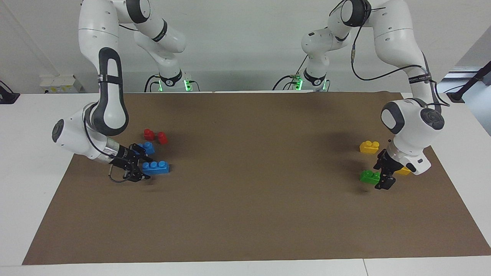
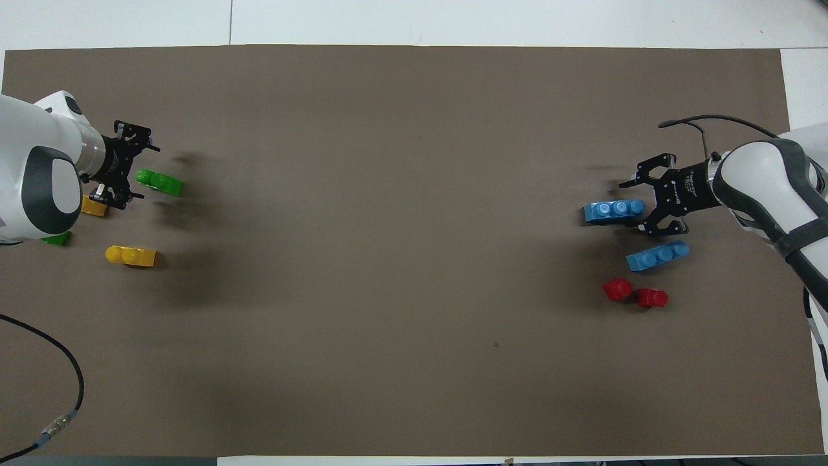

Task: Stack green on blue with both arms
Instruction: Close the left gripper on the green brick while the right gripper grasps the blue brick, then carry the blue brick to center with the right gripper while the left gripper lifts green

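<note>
Both arms are at the pick-up step. The left hand [image 1: 384,177], released, straddles the end of a small green two-stud plastic brick [image 1: 369,176]. The right hand [image 1: 139,167] brackets the end of a long blue three-stud plastic brick [image 1: 155,167]; its grip I cannot tell. Next comes clenching, lifting and meeting over the bare brown bench [image 1: 253,184] middle, well clear of edges.

Two high, distant views from overhead and from one long table side, sharing the mat [image 1: 245,214]
</note>
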